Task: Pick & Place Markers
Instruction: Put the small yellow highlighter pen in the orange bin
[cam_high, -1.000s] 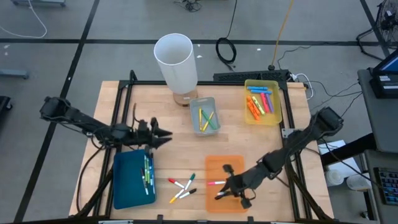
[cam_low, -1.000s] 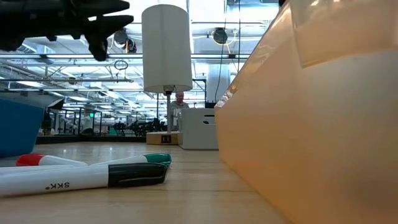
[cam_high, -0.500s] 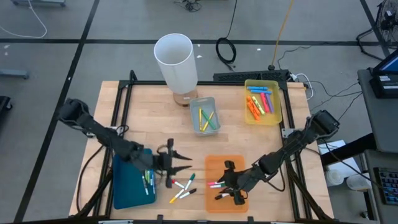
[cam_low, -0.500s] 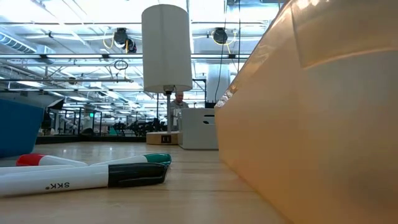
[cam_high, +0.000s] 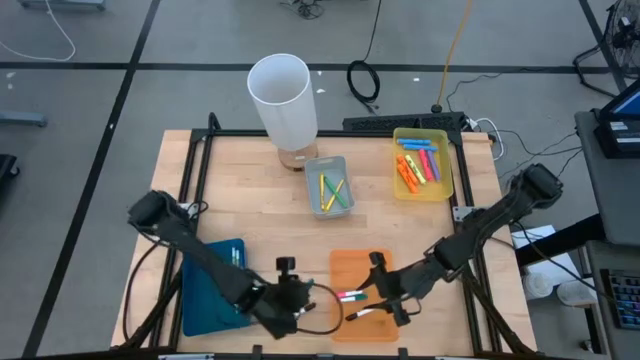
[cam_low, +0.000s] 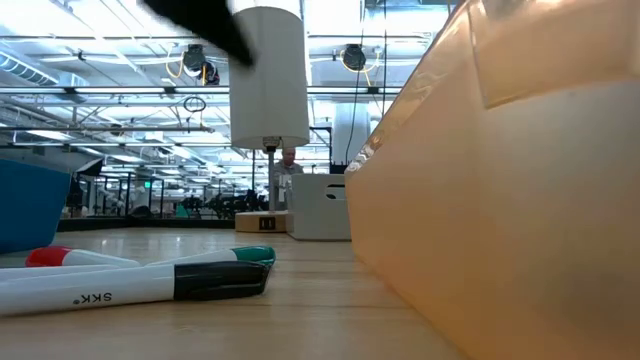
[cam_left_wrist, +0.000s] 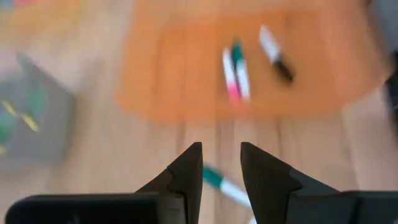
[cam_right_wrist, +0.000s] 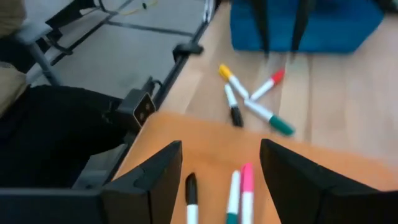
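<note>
progress: partway by my read. Most markers are binned; a loose cluster is left on the table (cam_high: 250, 190).
blue tray (cam_high: 205, 290): front left; contents hidden by the left arm.
left hand (cam_high: 300, 300): low over the loose markers (cam_right_wrist: 252, 99) on bare wood between the blue and orange trays; fingers (cam_left_wrist: 186, 171) slightly spread, nothing between them.
loose markers, detail: four in the right wrist view, with yellow, red, black and green caps. The low view shows a black-capped one (cam_low: 130, 285) lying in front.
grey tray (cam_high: 327, 186): centre back, holds yellow and green markers.
white cylinder (cam_high: 283, 95): back of table, not involved.
orange tray (cam_high: 350, 268): front centre, holds three markers: pink (cam_left_wrist: 229, 74), green (cam_left_wrist: 240, 70), black-tipped (cam_left_wrist: 273, 53).
right hand (cam_high: 385, 290): over the orange tray, fingers wide apart, empty.
yellow tray (cam_high: 420, 190): back right, holds orange, pink and blue markers.
</note>
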